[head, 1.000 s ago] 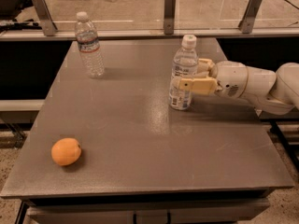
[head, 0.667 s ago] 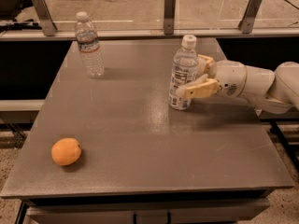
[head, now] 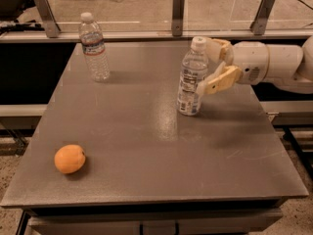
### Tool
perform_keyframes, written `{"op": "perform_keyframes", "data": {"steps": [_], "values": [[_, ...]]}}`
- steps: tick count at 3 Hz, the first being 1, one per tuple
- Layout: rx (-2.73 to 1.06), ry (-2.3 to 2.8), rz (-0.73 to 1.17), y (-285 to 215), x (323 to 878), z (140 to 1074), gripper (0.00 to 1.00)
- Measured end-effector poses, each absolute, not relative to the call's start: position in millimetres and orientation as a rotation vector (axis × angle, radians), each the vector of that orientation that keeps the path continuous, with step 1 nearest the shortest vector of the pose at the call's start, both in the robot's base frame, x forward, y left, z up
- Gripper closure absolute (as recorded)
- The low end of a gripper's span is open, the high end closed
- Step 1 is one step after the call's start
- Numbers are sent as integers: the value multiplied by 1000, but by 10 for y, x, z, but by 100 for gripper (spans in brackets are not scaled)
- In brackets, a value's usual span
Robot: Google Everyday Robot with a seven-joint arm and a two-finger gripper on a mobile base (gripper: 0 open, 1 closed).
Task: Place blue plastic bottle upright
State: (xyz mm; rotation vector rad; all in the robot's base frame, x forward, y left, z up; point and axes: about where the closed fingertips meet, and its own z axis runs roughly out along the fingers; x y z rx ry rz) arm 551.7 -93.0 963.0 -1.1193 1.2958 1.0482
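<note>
Blue plastic bottle (head: 192,78) is recorded standing upright on its base on the right-centre of the table (head: 146,180), white cap (head: 198,41) uppermost and label (head: 188,89) facing the camera. The gripper (head: 211,65) is found immediately to the bottle's right with its fingers (head: 220,80) spread apart, one beside the cap and the other angled down toward the label; contact between the lower fingertip and the bottle wall cannot be ruled out. A second ago the same fingers were already wide open beside the label, so any release is judged to have been made earlier. The bottle is seen to stand without being clamped, and the task is assessed as essentially met, with only a clean retreat outstanding. The bottle is set well in from the right and far edges, so a fall off the table is considered unlikely. Open surface is noted to its left and front. A second bottle (head: 94,48) stands well apart at the far left, and an orange (head: 69,158) lies near the front-left corner; neither is placed in the way. The arm (head: 274,62) reaches in from the right, where free room for withdrawal is observed. A sideways brush against the bottle is identified as the remaining hazard.
</note>
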Motion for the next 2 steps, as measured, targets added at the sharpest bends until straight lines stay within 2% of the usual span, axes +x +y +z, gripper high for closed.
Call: {"op": "perform_keyframes", "data": {"steps": [1, 2], "values": [[-1281, 1286, 948, -915, 5262, 10262, 0], [-1281, 1286, 949, -914, 5262, 10262, 0]]}}
